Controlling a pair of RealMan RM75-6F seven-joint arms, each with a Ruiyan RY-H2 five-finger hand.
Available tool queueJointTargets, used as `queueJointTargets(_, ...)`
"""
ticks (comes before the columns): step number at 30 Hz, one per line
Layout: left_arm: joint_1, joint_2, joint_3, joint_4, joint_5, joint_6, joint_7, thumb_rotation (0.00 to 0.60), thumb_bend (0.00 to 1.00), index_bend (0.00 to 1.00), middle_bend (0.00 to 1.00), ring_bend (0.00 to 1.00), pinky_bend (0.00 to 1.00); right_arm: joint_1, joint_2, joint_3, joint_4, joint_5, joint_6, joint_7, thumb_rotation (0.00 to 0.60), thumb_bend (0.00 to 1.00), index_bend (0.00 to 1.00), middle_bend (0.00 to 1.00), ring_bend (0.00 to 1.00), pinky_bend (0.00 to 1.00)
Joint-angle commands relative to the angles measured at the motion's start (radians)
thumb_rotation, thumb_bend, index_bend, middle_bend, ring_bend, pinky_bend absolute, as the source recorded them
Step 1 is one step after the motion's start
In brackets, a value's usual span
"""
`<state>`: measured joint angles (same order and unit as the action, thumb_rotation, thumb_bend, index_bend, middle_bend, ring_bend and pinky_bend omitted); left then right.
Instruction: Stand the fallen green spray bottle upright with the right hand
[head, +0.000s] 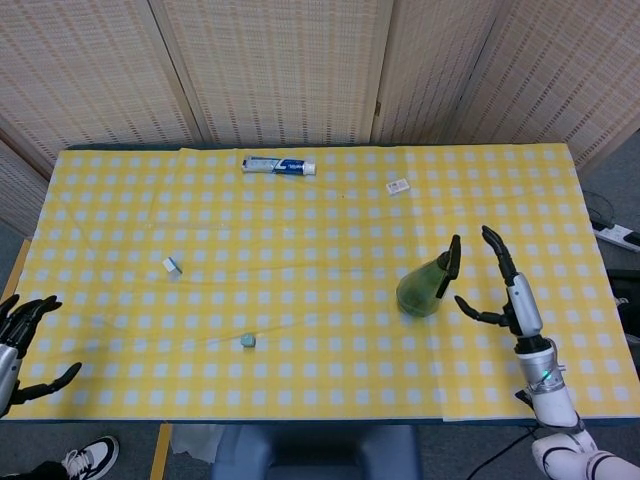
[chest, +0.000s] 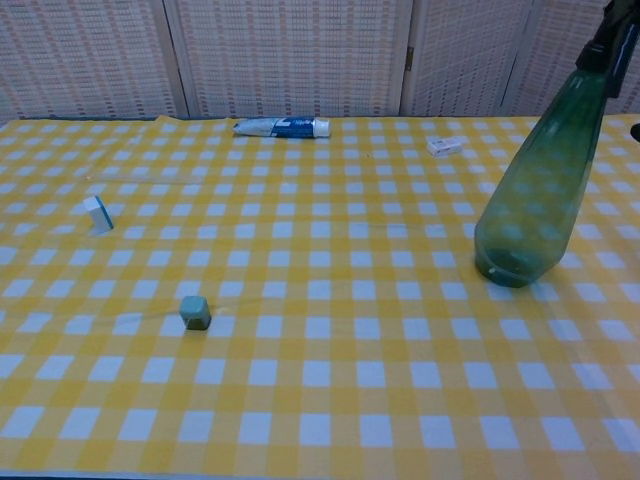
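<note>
The green spray bottle (head: 425, 288) stands upright on the yellow checked cloth at the right, its dark nozzle at the top. The chest view shows the same green spray bottle (chest: 536, 190) standing on its base with nothing touching it. My right hand (head: 505, 288) is just to the right of the bottle, open, fingers spread and clear of it. The chest view does not show that hand. My left hand (head: 20, 345) hangs open off the table's front left corner.
A toothpaste tube (head: 279, 165) lies at the back edge. A small white box (head: 398, 186) sits at the back right. A white-and-blue eraser (head: 173, 266) and a small grey-green cube (head: 247, 341) lie on the left half of the table (head: 300, 240).
</note>
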<state>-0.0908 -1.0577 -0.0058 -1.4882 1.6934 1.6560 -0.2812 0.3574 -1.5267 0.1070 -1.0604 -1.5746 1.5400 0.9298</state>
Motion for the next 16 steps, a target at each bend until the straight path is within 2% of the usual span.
queueJointTargets(1,0.002,-0.012,-0.002,-0.004,0.008,0.010,0.038,0.450,0.27,0.00,0.12,0.09,0.00,-0.075,0.345,-0.125,-0.318,-0.042,-0.078,-0.592,0.600,0.29,0.00,0.05,0.02,0.00)
queueJointTargets(2,0.003,-0.018,-0.003,-0.006,0.011,0.012,0.060,0.450,0.27,0.00,0.12,0.09,0.00,-0.110,0.435,-0.147,-0.450,0.004,-0.104,-0.794,0.600,0.29,0.00,0.04,0.01,0.00)
queueJointTargets(3,0.004,-0.022,-0.003,-0.009,0.013,0.014,0.080,0.450,0.27,0.00,0.12,0.09,0.00,-0.142,0.484,-0.158,-0.546,0.045,-0.100,-0.937,0.600,0.29,0.00,0.03,0.01,0.00)
queueJointTargets(5,0.006,-0.033,-0.002,-0.015,0.020,0.017,0.126,0.450,0.27,0.00,0.12,0.09,0.00,-0.227,0.498,-0.164,-0.667,0.095,0.008,-1.195,0.600,0.29,0.00,0.02,0.00,0.00)
queueJointTargets(6,0.007,-0.037,-0.001,-0.019,0.023,0.017,0.145,0.451,0.27,0.00,0.12,0.09,0.00,-0.263,0.480,-0.172,-0.674,0.091,0.061,-1.270,0.600,0.29,0.00,0.02,0.00,0.00)
queueJointTargets(8,0.008,-0.048,0.000,-0.025,0.025,0.013,0.185,0.451,0.27,0.00,0.11,0.09,0.00,-0.330,0.429,-0.193,-0.646,0.058,0.151,-1.313,0.600,0.29,0.00,0.03,0.00,0.00)
queueJointTargets(12,0.011,-0.066,0.001,-0.038,0.017,0.000,0.260,0.450,0.27,0.00,0.12,0.09,0.00,-0.365,0.421,-0.208,-0.622,-0.024,0.209,-1.269,0.600,0.29,0.00,0.07,0.04,0.00)
queueJointTargets(16,0.007,-0.072,0.004,-0.051,0.016,-0.017,0.288,0.451,0.27,0.00,0.12,0.09,0.00,-0.367,0.419,-0.191,-0.608,-0.009,0.185,-1.255,0.600,0.29,0.00,0.07,0.03,0.00)
